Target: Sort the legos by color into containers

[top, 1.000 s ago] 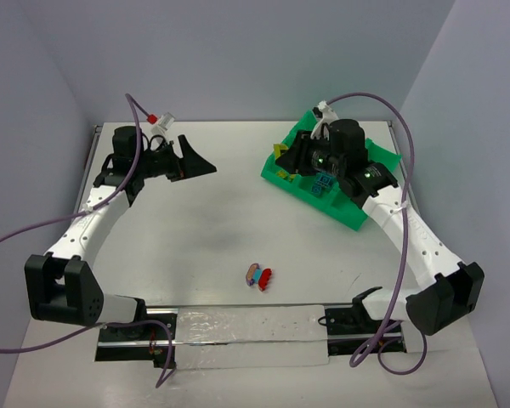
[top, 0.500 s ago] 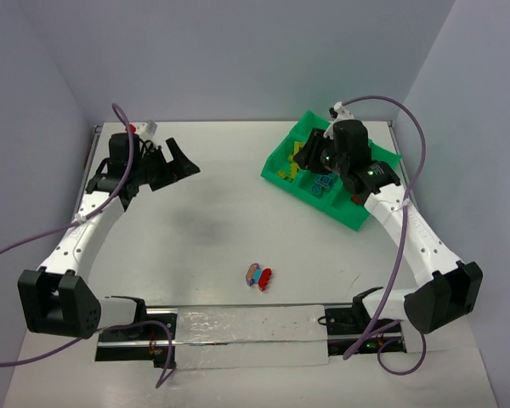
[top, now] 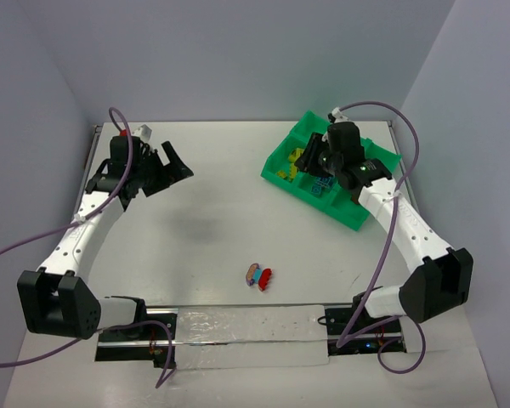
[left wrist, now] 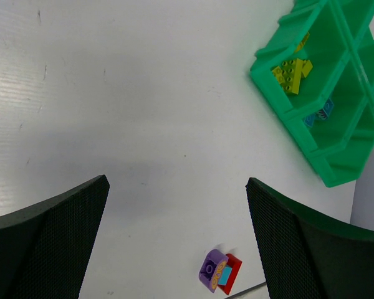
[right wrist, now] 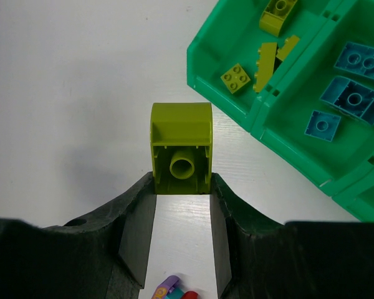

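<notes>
Your right tool is clamped on an olive-yellow studded plastic brick, hollow underside facing the wrist camera, one finger flat on each side wall. That grip suits a drop: I judge the brick would fall free once the fingers part. From above, the right tool hangs at the left end of the bright green plastic tray. In the wrist view the brick sits just short of the tray's corner wall.

The nearest compartment holds the loose olive-yellow bricks and the next one the cyan-blue bricks. So the yellow compartment is the likely target, and you need a little more reach over its wall before releasing.

Your left tool is spread wide and grips nothing, parked over the far left, well apart from the tray. Its wrist camera looks between the fingers toward the small cluster of purple and red bricks. These lie near the front edge, touching each other. I judge they are the unsorted remainder.

The white surface is matte with faint scuffs and soft shadows. A glossy strip runs along its near edge between the arm bases. Pale lavender walls close it in on three sides, and purple cables trail from both arms.
</notes>
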`<control>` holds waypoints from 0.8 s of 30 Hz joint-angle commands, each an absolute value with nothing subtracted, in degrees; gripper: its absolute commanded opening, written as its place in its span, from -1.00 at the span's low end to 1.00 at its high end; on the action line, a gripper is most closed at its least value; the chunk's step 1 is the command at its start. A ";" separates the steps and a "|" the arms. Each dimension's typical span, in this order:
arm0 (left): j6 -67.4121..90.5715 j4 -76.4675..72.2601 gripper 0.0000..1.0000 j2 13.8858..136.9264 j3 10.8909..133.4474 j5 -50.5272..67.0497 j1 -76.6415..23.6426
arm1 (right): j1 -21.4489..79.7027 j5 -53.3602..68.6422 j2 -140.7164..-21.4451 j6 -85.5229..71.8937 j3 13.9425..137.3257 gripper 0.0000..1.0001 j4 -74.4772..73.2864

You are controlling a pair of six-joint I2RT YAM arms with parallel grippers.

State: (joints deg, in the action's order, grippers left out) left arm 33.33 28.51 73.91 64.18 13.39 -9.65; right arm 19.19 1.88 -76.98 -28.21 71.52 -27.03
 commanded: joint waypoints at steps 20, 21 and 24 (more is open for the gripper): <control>37.97 26.54 0.99 74.21 64.31 3.46 -10.61 | 14.76 2.10 -89.73 -28.18 77.09 -1.00 -23.97; 37.97 26.41 0.99 74.04 64.27 3.15 -10.84 | 14.77 2.02 -90.46 -28.35 77.53 -1.00 -23.58; 37.65 25.17 0.99 72.71 63.83 1.03 -11.92 | 14.68 2.06 -94.65 -28.54 80.04 -1.00 -22.22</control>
State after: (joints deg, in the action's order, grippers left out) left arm 37.10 28.91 75.83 64.07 4.53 -10.57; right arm 14.99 2.54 -91.00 -28.86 74.80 -25.19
